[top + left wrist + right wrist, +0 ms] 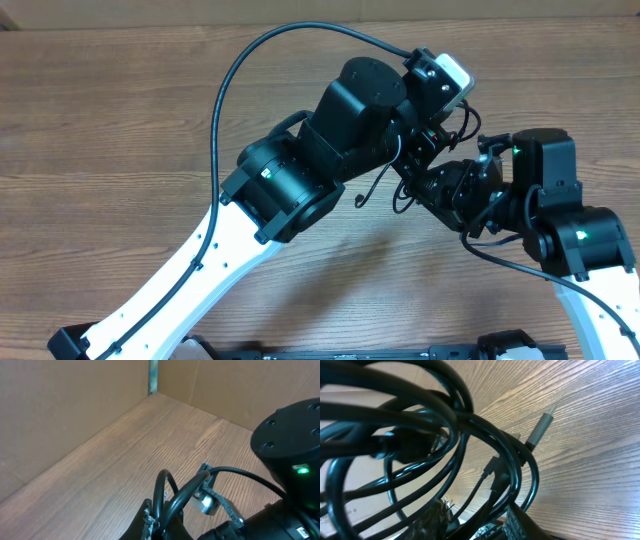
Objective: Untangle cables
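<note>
The cables [362, 198] are a knot of thin black cords hanging between the two arms over the wooden table. My left gripper [159, 518] is shut on two black strands, and a silver part of my right arm shows just beyond it. In the right wrist view the black loops of the cables [420, 435] fill the picture, with a grey plug [540, 425] sticking out towards the upper right. My right gripper [476, 508] has its fingers apart. Several strands run between them, and wood shows in the gap. Overhead, the two grippers [428, 172] meet under the wrists, mostly hidden.
A thick black robot cable [215, 110] arcs over the left arm. The right arm's housing with a green light [295, 460] looms close at the right of the left wrist view. Cardboard walls [60, 410] border the wooden table [120, 120].
</note>
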You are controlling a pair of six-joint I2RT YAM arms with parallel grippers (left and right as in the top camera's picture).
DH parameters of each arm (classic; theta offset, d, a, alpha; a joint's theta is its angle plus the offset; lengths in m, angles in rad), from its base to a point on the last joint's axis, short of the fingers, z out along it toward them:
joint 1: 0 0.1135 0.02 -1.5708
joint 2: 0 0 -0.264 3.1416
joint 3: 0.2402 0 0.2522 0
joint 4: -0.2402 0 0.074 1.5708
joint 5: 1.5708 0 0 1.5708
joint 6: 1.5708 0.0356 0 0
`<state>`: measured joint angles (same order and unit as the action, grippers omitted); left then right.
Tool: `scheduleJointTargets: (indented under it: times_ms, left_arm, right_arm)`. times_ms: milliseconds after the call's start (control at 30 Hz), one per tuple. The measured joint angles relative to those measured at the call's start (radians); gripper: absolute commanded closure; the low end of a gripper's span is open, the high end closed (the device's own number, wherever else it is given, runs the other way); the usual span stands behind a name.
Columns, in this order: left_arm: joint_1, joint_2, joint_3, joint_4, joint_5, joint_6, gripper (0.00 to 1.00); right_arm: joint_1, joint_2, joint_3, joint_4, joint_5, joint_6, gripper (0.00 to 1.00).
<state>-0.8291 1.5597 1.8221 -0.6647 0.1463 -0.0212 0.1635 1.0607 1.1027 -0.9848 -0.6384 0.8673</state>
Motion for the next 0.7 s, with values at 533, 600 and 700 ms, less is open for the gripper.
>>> scheduleJointTargets:
  times_ms: [533, 600, 700]
  left_arm:
    - [0.0, 0.0, 0.0, -0.054, 0.002, -0.137, 0.96]
    - [0.0, 0.0, 0.0, -0.054, 0.003, -0.137, 0.95]
    - [0.0, 0.0, 0.0, -0.063, 0.003, -0.134, 0.96]
  right_arm:
    - [0.0, 0.09, 0.0, -0.026, 0.003, 0.003, 0.8]
    - [0.0, 0.09, 0.0, -0.027, 0.003, 0.003, 0.8]
    - [0.0, 0.09, 0.0, -0.026, 0.003, 0.003, 0.8]
